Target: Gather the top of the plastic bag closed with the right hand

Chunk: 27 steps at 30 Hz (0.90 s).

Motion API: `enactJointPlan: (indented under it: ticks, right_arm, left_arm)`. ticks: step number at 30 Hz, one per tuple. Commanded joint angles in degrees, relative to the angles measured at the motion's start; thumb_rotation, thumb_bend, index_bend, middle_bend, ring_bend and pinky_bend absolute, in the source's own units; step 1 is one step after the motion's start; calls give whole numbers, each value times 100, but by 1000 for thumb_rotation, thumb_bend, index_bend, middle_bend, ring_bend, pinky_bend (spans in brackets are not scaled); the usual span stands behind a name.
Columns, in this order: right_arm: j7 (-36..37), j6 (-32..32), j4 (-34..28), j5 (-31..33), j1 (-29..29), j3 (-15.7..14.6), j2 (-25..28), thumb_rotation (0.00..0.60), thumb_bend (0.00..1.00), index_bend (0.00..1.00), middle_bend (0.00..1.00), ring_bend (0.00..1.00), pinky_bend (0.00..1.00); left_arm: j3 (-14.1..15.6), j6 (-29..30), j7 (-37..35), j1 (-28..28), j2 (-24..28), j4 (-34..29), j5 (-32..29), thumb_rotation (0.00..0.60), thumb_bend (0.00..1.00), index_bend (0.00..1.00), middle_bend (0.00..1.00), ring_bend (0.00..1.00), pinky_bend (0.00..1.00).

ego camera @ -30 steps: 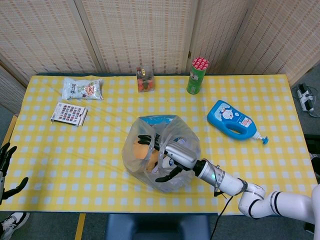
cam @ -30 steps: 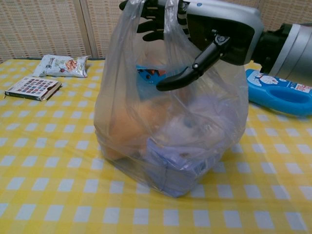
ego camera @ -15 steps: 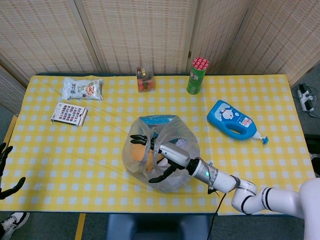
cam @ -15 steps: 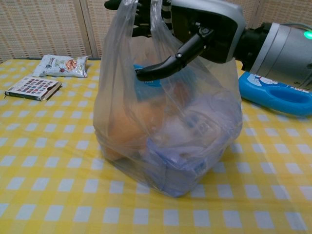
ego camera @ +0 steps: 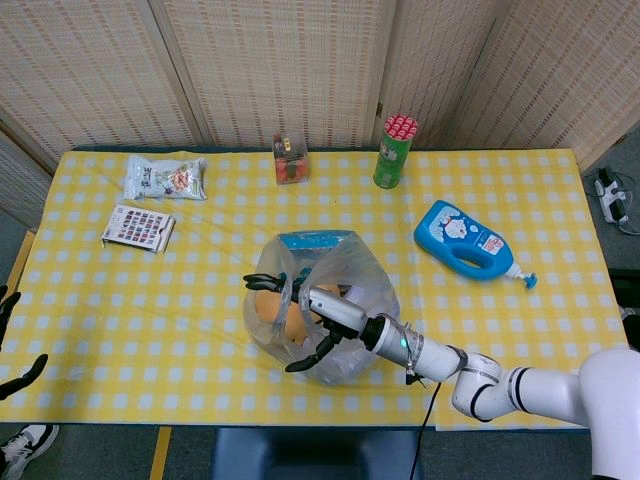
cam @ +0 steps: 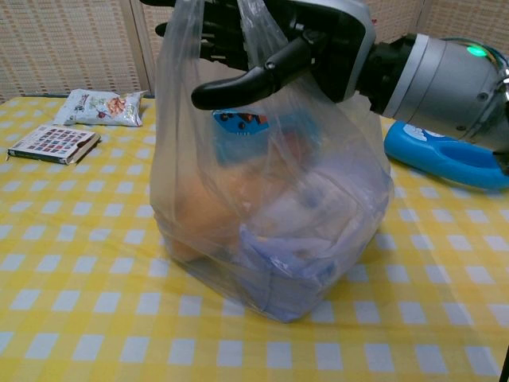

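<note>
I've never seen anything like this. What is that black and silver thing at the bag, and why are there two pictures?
It is a robot's right hand, on a jointed arm, reaching into the gathered top of a clear plastic bag full of goods. One picture looks down from the robot's head, the other looks forward from its chest. Its left hand waits open at the table's edge. On the yellow checked table also lie a blue bottle, a green can, a snack packet and a small box.

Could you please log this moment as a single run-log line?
step: gathering bag top | right hand: fingers spread at mouth of clear plastic bag, not closed | left hand: idle, off table edge
</note>
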Motion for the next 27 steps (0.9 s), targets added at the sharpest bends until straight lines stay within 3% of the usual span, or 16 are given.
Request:
enactJointPlan:
  ticks: [1, 8, 15, 22, 27]
  right_arm:
    - [164, 84, 100, 5, 62, -3, -41, 600, 155, 0, 0, 6, 0]
    - [740, 89, 372, 77, 271, 65, -212, 600, 155, 0, 0, 100, 0]
    - [854, 348, 542, 89, 319, 142, -370, 600, 156, 0, 13, 196, 0]
    - [852, 622, 451, 169, 285, 256, -353, 600, 155, 0, 45, 151, 0]
    - [1293, 646, 382, 320, 295, 309, -355, 600, 155, 0, 67, 127, 0]
  left_arm:
    - [-1, -1, -1, 2, 2, -1, -1, 600, 296, 0, 58, 141, 77]
    - [-13, 42, -22, 27, 14, -7, 5, 600, 295, 0, 58, 141, 77]
    - [-16, -12, -99, 22, 36, 12, -27, 600, 296, 0, 58, 141, 77]
    - [-21, -20, -106, 27, 40, 10, -36, 600, 296, 0, 58, 141, 77]
    - [-18, -39, -93, 20, 36, 8, -30, 600, 296, 0, 58, 141, 77]
